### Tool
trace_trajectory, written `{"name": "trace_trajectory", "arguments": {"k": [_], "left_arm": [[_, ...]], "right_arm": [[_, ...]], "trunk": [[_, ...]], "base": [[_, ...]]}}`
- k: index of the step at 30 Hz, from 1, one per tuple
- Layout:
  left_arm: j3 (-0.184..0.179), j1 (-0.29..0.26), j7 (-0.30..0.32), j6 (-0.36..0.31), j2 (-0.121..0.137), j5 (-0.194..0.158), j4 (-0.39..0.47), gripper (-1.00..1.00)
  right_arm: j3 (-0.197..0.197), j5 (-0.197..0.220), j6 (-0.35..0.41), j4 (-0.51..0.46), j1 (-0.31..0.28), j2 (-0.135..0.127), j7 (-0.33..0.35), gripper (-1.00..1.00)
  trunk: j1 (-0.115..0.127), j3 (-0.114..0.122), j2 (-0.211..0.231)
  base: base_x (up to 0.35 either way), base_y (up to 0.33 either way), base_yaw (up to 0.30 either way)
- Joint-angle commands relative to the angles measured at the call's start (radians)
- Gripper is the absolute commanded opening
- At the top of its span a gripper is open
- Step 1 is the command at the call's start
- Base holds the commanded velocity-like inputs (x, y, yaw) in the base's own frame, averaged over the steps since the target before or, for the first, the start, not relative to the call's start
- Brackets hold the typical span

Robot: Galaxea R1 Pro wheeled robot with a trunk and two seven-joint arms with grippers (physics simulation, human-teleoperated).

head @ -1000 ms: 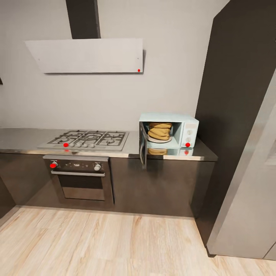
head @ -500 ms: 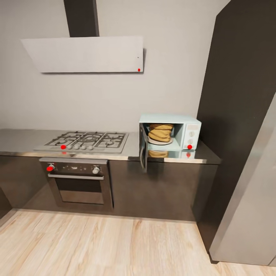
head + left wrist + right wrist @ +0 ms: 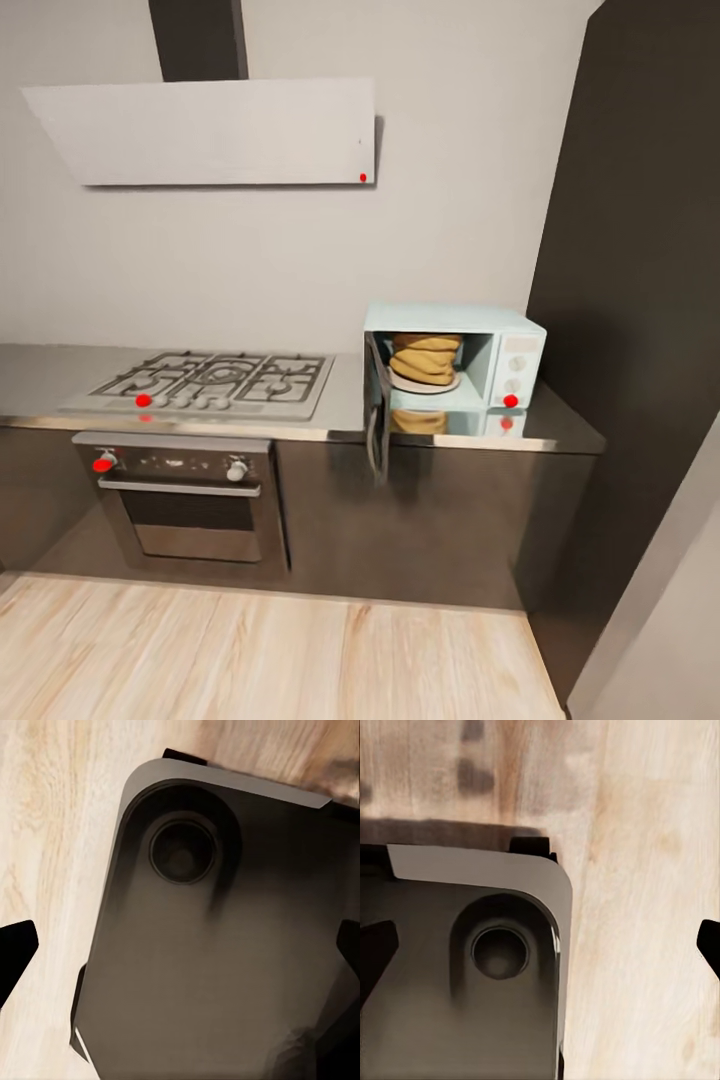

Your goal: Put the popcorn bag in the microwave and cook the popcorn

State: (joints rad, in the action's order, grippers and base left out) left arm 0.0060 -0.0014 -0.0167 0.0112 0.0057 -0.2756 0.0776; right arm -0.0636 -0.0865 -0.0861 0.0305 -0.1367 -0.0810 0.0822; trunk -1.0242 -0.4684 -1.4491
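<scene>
Resting on the plate inside the microwave (image 3: 455,357), the popcorn bag (image 3: 427,358) is seen through the open door (image 3: 376,408). The microwave is set on the grey surface (image 3: 340,405), right of the hob (image 3: 205,383). Both wrist views show fingers (image 3: 16,952) (image 3: 375,952) spread wide apart, nothing held, above the wooden floor (image 3: 652,907).
</scene>
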Motion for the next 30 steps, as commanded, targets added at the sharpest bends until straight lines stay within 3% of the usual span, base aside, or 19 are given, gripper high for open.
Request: {"name": "trace_trajectory", "arguments": {"k": [1,11,30], "left_arm": [[0.0,0.0,-0.002,0.001,0.0,-0.004,0.001,1.0],[0.001,0.0,-0.002,0.003,-0.001,-0.004,0.002,1.0],[0.0,0.0,-0.002,0.003,-0.001,-0.005,0.004,1.0]], "right_arm": [[-0.007,-0.01,-0.007,0.003,-0.001,0.0,0.002,1.0],[-0.008,-0.006,-0.034,0.004,-0.001,0.001,0.002,1.0],[-0.012,-0.003,-0.033,0.003,-0.001,-0.001,0.002,1.0]], "trunk": [[-0.001,-0.001,0.0],[-0.001,-0.001,0.0],[-0.001,0.006,0.0]], "base": [[0.321,0.0,0.0],[0.116,0.0,-0.009],[0.0,0.0,-0.204]]}}
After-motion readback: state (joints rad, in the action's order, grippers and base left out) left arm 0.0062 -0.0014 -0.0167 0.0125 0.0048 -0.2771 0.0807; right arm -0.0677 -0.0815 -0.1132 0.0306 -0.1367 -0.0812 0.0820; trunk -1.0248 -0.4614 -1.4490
